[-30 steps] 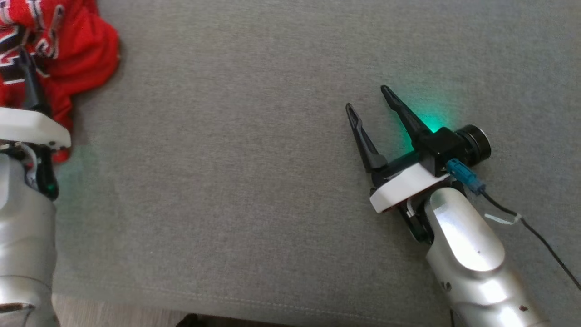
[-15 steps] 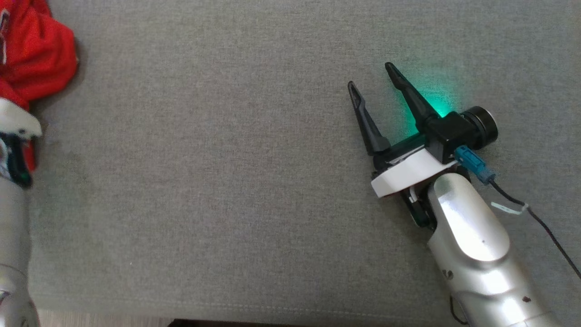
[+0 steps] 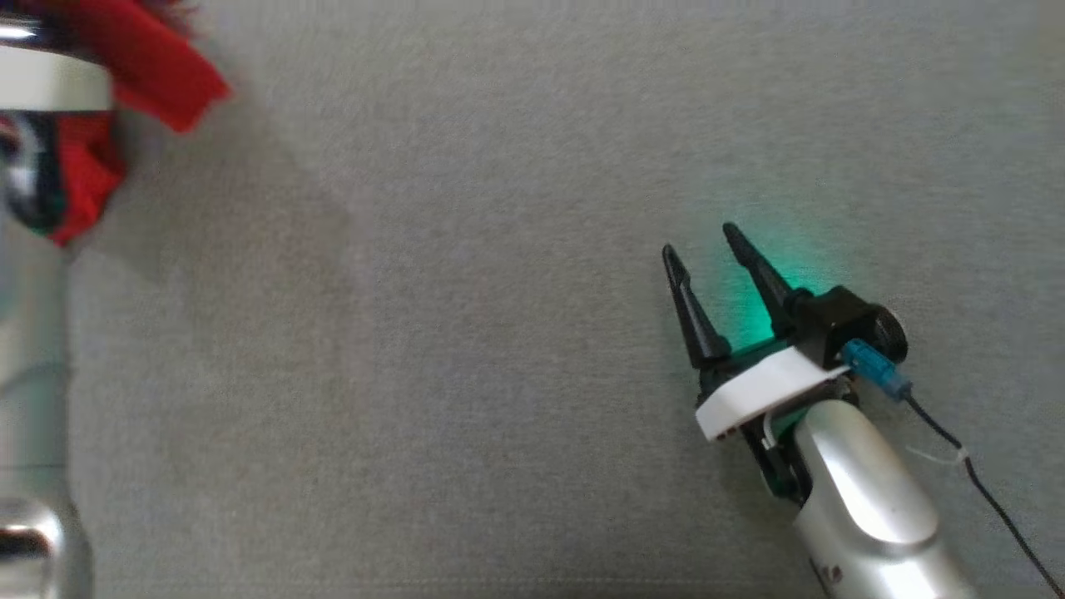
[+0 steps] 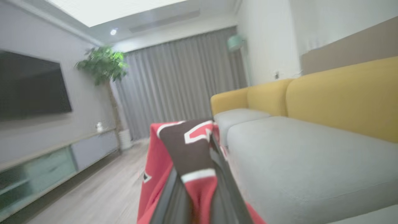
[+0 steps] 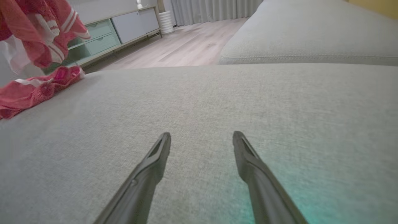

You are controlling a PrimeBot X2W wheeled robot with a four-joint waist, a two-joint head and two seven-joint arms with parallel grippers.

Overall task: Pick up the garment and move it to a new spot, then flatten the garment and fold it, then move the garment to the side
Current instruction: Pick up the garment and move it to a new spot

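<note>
The left gripper, open a second ago with its fingers pushed into the bunched red garment, has since clamped shut on the cloth and raised it. In the head view the garment no longer lies in a heap at the upper left of the frame. A blurred flap of it now hangs beside the gripper's white mount and throws a broad shadow across the grey sofa cushion. The head camera itself has shifted between frames.

In the left wrist view, red fabric with a dark, white-edged panel is pinched between the two fingers and drapes over them, with the yellow sofa back at the right of the frame. In the right wrist view, most of the garment hangs at the upper left while its lower end trails on the cushion.

The right gripper, at the lower right of the head view, is spread wide as before and grasps nothing, its tips low over bare cushion and well apart from the garment.
</note>
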